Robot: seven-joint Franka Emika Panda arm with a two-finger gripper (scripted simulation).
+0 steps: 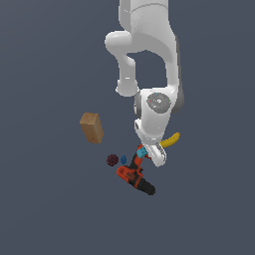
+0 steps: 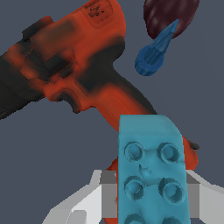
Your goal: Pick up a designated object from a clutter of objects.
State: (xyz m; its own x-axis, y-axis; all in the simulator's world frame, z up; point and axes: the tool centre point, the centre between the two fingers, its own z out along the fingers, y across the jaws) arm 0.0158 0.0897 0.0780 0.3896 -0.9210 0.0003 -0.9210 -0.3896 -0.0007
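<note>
The cyan studded brick (image 2: 151, 170) sits between my gripper's (image 2: 151, 194) two grey pads (image 2: 108, 194), which press against its sides. In the exterior view the brick (image 1: 142, 151) shows as a small cyan patch at the gripper (image 1: 145, 153), right above the handle of the orange-black drill (image 1: 134, 178). In the wrist view the drill (image 2: 74, 65) lies just beyond the brick. Whether the brick rests on the drill handle or is held clear of it, I cannot tell.
The tiny dark blue piece (image 1: 123, 160) (image 2: 154, 54) and the dark maroon bumpy ball (image 1: 112, 160) (image 2: 168, 17) lie beside the drill. The yellow banana (image 1: 171, 141) lies behind the gripper. The tan wooden block (image 1: 91, 127) stands apart at the exterior view's left.
</note>
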